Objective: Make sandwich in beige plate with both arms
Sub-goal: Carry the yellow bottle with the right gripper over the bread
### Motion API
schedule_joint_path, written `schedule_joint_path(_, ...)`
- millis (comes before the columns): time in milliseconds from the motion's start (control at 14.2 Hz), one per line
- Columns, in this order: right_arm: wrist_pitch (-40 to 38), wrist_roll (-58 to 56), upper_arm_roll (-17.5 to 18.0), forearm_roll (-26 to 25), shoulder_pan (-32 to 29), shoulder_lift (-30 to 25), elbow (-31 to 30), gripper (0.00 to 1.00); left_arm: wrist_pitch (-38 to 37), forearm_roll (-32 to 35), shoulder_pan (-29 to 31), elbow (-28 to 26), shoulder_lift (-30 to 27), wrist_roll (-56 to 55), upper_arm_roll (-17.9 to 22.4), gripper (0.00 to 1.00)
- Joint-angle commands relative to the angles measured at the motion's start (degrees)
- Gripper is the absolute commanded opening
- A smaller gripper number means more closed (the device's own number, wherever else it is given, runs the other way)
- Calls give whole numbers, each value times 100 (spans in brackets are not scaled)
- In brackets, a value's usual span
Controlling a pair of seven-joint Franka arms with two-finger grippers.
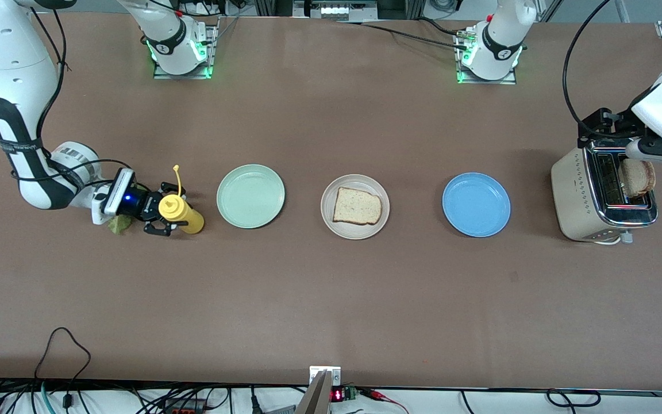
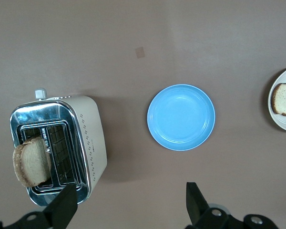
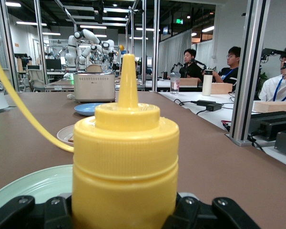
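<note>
The right gripper [image 1: 165, 217], at the left-centre of the front view, is sitting low at the table [image 1: 331, 299] with its fingers around a yellow squeeze bottle [image 1: 180, 213]. The fingers are flanking the bottle's ribbed plastic body on both sides; whether they are pressing it firmly cannot be told. The bottle is standing upright, with a conical nozzle and a thin yellow tether strap. A crinkly green lettuce leaf [image 1: 117, 225] is lying partly under the right wrist.

The left gripper [image 2: 128, 205], at the right edge of the front view, is hovering over a cream metal toaster [image 1: 581, 198] with a chrome top. Its fingers are spread wide and holding nothing. A browned bread slice [image 1: 638, 177] is standing up out of one toaster slot.

Three round matte plates are lying in a row across the middle of the front view: a mint green plate [image 1: 239, 215], the beige plate [image 1: 331, 221] and a blue plate [image 1: 476, 205]. The beige plate, at frame centre, is carrying one square slice of bread [image 1: 357, 206] with a darker crust, lying flat.
</note>
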Motion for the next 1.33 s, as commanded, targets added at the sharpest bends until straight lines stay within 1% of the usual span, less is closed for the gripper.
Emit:
schedule_joint_path(0,520,812,-24,123,442,-438,205,24,-72,-72,-18,22,-47,-44,-1,100)
schedule_joint_path(281,1750,1815,-24,131,1162,-720,679,24,-54,-72,0,22,-47,-44,-1,100)
schedule_joint_path(491,2480,2387,-24,123,1759,-694,1189,24,-63,-72,0,22,-47,-44,-1,100)
schedule_joint_path(702,3665,2765,-33,88,2488,-624,1515,24,-63,-72,0,22,-47,-44,-1,100)
schedule_joint_path(772,4104,2836,-50,53,2769,-554,1646,24,-63,-72,0,22,-47,-36,-1,100)
schedule_joint_path(983,5011,2915,-50,-140,3359,-299,1823,24,-63,-72,0,22,-47,-44,-1,100)
schedule_joint_path(1264,6750,2907,-50,-457,4255,131,1998,24,-63,-72,0,22,-47,-27,-1,100)
